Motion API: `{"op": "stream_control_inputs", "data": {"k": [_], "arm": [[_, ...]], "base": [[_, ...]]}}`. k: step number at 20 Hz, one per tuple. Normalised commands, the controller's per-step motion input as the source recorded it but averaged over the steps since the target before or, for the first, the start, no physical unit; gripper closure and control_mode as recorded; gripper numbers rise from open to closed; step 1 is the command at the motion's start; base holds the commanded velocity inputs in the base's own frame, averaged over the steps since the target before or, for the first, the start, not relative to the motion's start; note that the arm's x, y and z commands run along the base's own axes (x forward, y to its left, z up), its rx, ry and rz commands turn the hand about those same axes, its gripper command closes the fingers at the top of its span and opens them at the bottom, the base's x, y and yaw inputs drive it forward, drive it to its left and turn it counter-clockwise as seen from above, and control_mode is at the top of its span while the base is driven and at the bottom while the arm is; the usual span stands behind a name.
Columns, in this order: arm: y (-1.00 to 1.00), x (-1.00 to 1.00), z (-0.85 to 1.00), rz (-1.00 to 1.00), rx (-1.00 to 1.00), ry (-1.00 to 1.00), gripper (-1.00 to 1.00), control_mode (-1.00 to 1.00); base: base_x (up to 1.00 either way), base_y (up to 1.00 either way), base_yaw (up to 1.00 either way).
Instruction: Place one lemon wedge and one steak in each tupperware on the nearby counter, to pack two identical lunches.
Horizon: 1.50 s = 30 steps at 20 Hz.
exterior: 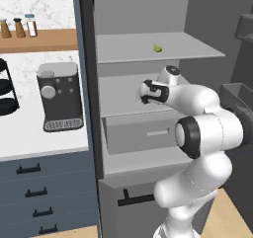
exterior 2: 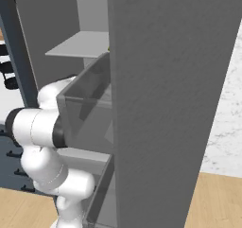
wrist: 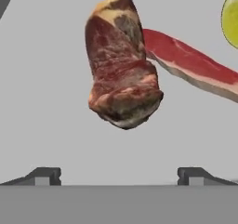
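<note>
From the left base view, we see the arm (exterior: pixel 197 133) reaching into an open grey fridge (exterior: pixel 143 15), its wrist turned toward the middle shelf (exterior: pixel 123 91). One lemon wedge (exterior: pixel 157 48) sits alone on the shelf above. A coffee machine (exterior: pixel 59 96) stands on the counter (exterior: pixel 29 138) to the left, right beside the fridge; we spot no tupperware here, so any packing looks to be some way off.

From the right base view, we see the fridge door (exterior 2: pixel 170 104) blocking most of the scene, with a clear door bin (exterior 2: pixel 87 113) close against the arm's elbow (exterior 2: pixel 35 127). A careless swing on the way out could knock that bin or the door.

Through the hand view, we look along the gripper (wrist: pixel 119 175), its jaws spread wide and holding nothing, at two pieces of meat on the shelf floor. A thick steak (wrist: pixel 122 65) lies straight ahead, and a thinner red steak (wrist: pixel 195 62) tucks in behind it, touching or overlapping. A second wedge (wrist: pixel 231 18) shows at the right edge. We judge the risk plain: closing on the near steak may drag or pinch the thinner one, or shove both deeper, and an off-centre grip on so lumpy a piece could let it slip.
</note>
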Motion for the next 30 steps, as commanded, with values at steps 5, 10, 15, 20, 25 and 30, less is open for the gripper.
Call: {"op": "stream_control_inputs", "data": {"k": [5, 10, 15, 20, 25, 30], "arm": [[0.00, 0.66, -0.19, -0.01, -0.01, 0.00, -1.00, -1.00], [0.00, 0.62, -0.26, -0.02, -0.03, 0.00, -1.00, -1.00], [0.02, 0.41, -0.43, -0.03, -0.06, 0.00, -1.00, -1.00], [0.27, -0.35, -0.90, -0.04, -0.13, 0.09, 1.00, -1.00], [0.05, -0.68, -0.43, -0.02, -0.02, 0.12, 1.00, -1.00], [0.00, -1.00, 0.00, 0.00, 0.02, 0.00, 1.00, -1.00]], "base": [[0.00, 0.00, 0.00], [0.00, 0.00, 0.00], [0.00, 0.00, 0.00], [0.00, 0.00, 0.00], [0.00, 0.00, 0.00], [0.00, 0.00, 0.00]]}}
